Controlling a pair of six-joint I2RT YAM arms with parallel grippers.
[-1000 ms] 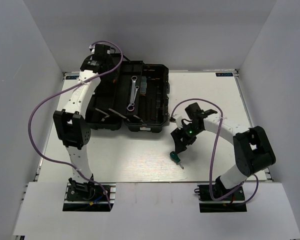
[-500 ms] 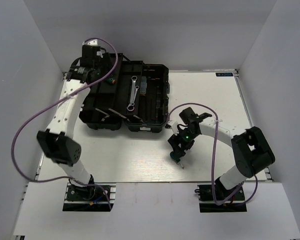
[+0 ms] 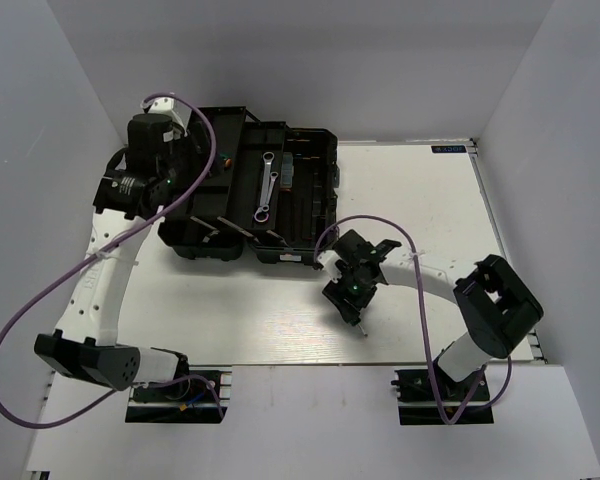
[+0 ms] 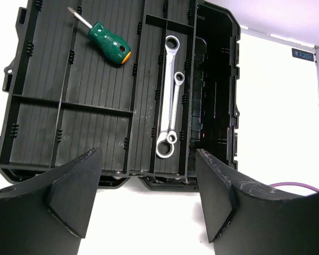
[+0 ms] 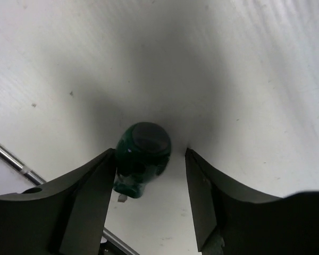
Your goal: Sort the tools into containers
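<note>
In the top external view the right pincer (image 3: 352, 296) covers the handle of the green screwdriver (image 3: 362, 329) on the desk (image 3: 420, 200), leaving only the shaft tip exposed. The left arm (image 3: 130, 185) hides the left compartments of the toolbox (image 3: 310, 180). In the right wrist view the screwdriver is seen end-on, so only the start of its shaft shows below the handle, and contact between the handle and the blurred fingers (image 5: 85, 202) cannot be determined. In the left wrist view the left pincer (image 4: 148, 156) masks the toolbox's near edge, and the frame's top edge crops its far side.
</note>
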